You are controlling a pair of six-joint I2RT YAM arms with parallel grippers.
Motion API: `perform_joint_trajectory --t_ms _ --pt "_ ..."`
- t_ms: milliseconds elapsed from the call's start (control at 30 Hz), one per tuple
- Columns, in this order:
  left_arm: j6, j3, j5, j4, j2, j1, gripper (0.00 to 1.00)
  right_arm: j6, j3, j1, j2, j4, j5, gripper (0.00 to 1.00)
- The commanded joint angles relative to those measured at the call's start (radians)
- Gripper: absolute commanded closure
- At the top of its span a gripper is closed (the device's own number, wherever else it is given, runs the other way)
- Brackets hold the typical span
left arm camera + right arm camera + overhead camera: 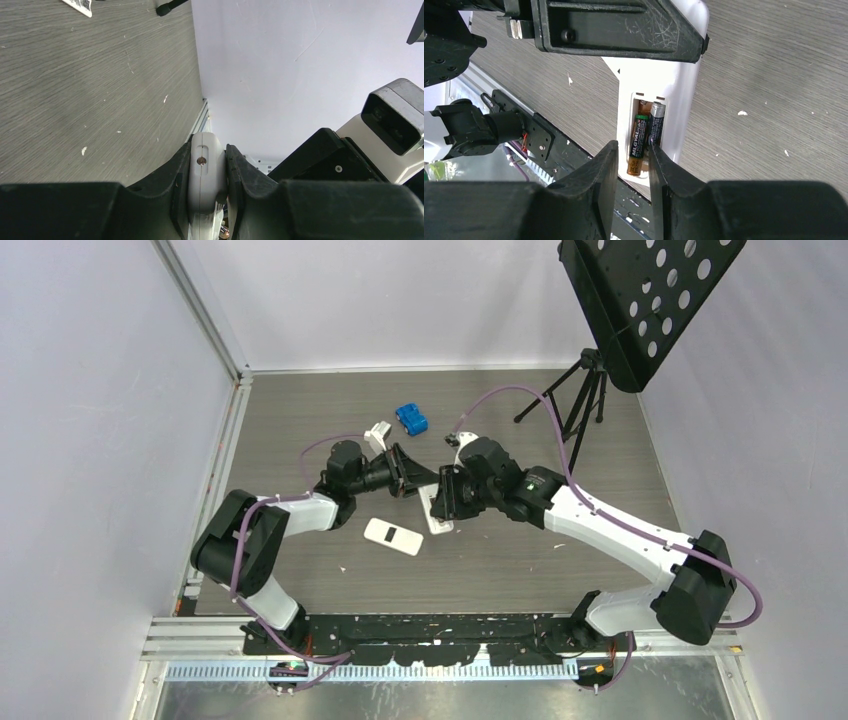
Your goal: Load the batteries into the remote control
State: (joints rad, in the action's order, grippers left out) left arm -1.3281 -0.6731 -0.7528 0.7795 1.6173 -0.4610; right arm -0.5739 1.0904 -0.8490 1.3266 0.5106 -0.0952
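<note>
The white remote control is held slot-up well above the table, and it also shows in the top view. My left gripper is shut on its far end; it shows as the black block at the top of the right wrist view. Two batteries sit in the open slot: a black, green and gold one and a dark one beside it. My right gripper hangs over the slot, jaws narrowly apart and empty, its right fingertip touching the dark battery.
A white slab with a black rectangle lies on the table near the arms. A blue block lies further back. A tripod with a black perforated panel stands back right.
</note>
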Motion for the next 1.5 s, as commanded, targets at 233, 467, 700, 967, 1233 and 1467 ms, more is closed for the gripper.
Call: perform_joint_trajectory --t_ms 233,467,700,967,1233,1467 --pt "-0.107 -0.008 0.013 0.144 -0.033 -0.003 1.0 -0.073 0.005 -0.004 -0.114 -0.075 0.086 0.48" --pt "-0.147 -0.01 0.138 0.03 -0.196 -0.002 1.0 -0.242 -0.21 -0.004 -0.378 -0.388 0.146 0.38" --pt "-0.388 0.014 0.242 0.163 -0.214 -0.001 1.0 -0.377 -0.345 -0.004 -0.531 -0.504 0.266 0.18" --pt "-0.571 0.04 0.338 0.246 -0.234 -0.008 1.0 -0.526 -0.442 -0.004 -0.494 -0.766 0.178 0.13" --pt "-0.526 0.039 0.315 0.193 -0.259 -0.008 1.0 -0.568 -0.456 -0.004 -0.454 -0.866 0.2 0.14" --pt "-0.493 0.026 0.292 0.193 -0.258 -0.013 1.0 -0.596 -0.415 -0.004 -0.399 -0.846 0.213 0.22"
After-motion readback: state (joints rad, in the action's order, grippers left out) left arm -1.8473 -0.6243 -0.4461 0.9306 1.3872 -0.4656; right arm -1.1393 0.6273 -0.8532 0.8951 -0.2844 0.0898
